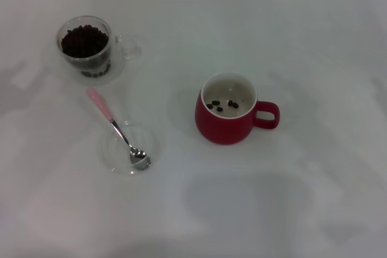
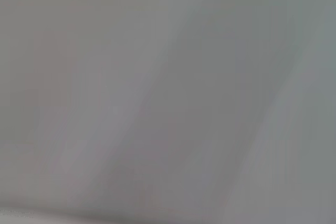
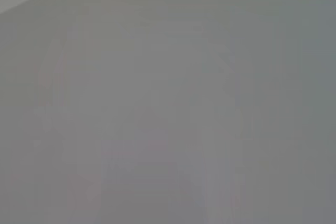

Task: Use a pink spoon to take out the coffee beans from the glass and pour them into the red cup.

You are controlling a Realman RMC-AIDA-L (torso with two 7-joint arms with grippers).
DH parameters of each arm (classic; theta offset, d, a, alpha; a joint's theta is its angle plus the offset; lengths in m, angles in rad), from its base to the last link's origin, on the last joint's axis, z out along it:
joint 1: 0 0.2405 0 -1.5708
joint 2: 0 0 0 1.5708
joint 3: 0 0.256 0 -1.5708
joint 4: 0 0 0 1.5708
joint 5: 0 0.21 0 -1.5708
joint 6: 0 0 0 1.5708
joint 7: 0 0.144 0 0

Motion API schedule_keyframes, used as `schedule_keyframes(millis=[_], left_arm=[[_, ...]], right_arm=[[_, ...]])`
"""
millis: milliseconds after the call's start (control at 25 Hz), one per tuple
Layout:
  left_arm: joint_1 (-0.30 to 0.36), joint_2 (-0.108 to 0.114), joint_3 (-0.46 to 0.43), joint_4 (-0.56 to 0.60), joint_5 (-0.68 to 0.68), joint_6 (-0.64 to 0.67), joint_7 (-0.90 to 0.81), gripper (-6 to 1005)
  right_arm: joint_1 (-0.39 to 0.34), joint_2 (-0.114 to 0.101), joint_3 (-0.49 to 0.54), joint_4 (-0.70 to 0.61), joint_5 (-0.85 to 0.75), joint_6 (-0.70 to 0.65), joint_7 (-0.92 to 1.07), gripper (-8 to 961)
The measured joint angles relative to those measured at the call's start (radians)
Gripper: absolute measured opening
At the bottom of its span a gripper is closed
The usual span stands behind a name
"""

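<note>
In the head view the glass stands at the far left, filled with dark coffee beans, its clear handle pointing right. The pink spoon lies nearer to me, its silver bowl resting in a shallow clear dish and its pink handle pointing up-left toward the glass. The red cup stands upright in the middle with its handle to the right and several coffee beans on its white bottom. Neither gripper appears in any view; both wrist views show only blank grey surface.
A white tabletop fills the head view. The clear dish under the spoon's bowl is the only other object. Soft shadows fall on the table at the near middle and at the left edge.
</note>
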Motion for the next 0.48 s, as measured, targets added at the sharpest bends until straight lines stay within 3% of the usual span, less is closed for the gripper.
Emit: schedule_keyframes(millis=[200, 360, 480], left_arm=[[0.011, -0.009, -0.189, -0.023, -0.019, 0.002, 0.178, 590], [0.0, -0.023, -0.377, -0.098, -0.029, -0.002, 0.35, 590], [-0.006, -0.031, -0.467, -0.174, -0.08, -0.003, 0.512, 589]], right_arm=[[-0.036, 0.016, 0.001, 0.015, 0.0, -0.054, -0.041, 708], [-0.044, 0.02, 0.002, 0.06, 0.006, -0.055, -0.039, 708], [-0.045, 0.026, 0.005, 0.08, 0.012, -0.048, -0.042, 708]])
